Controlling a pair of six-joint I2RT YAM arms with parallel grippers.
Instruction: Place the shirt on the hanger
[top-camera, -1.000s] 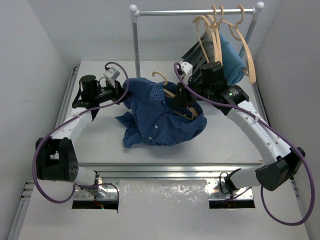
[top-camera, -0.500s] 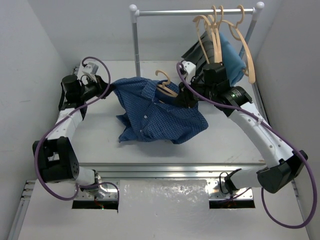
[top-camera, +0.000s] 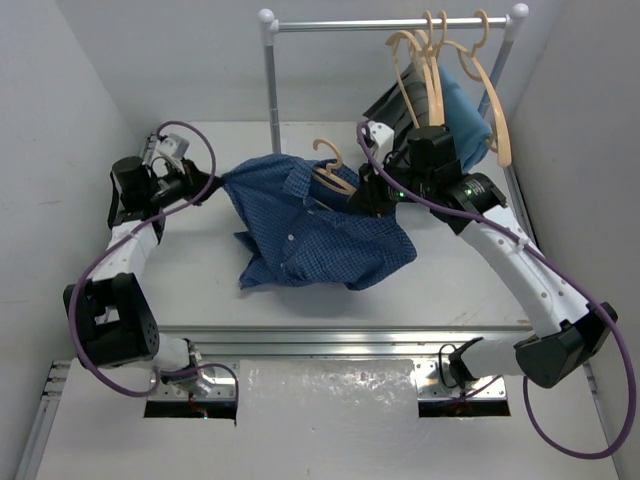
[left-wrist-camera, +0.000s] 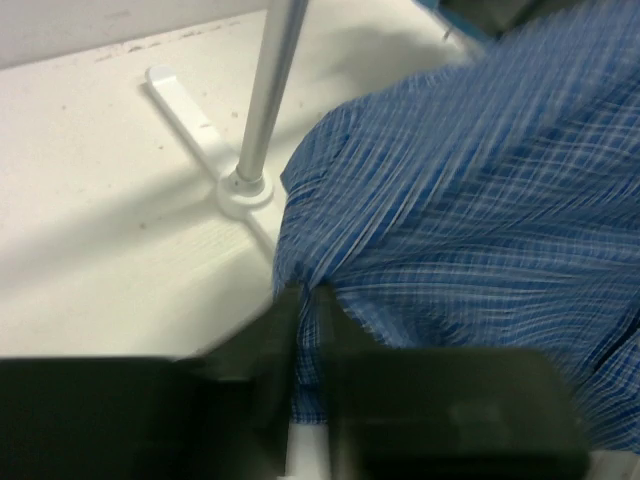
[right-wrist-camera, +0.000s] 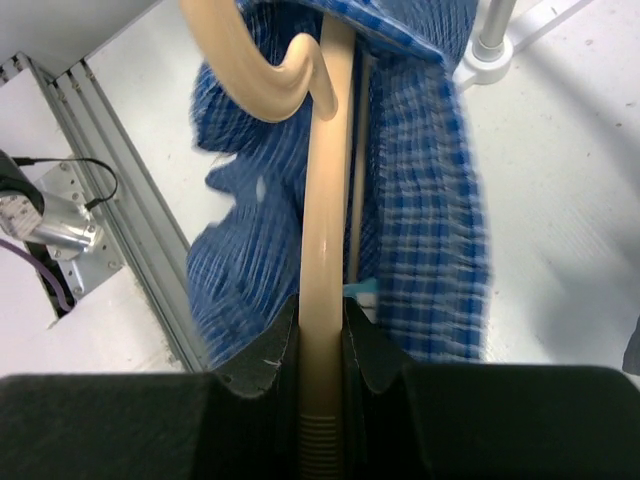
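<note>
Shirt (top-camera: 320, 235) partly over hanger (right-wrist-camera: 325, 220)

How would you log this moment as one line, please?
left jaws: shut on shirt edge | right jaws: shut on hanger | hanger: partly under shirt, hook out | stage: shirt not yet fully on

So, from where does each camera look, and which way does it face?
Top external: above and behind the arms, looking down at the table; both arms, the shirt, the hanger.
Left wrist: faces along the left gripper, shut on the shirt's edge, toward the rack post.
Right wrist: faces along the right gripper, shut on the hanger.
Shared: the shirt shows in all three.
</note>
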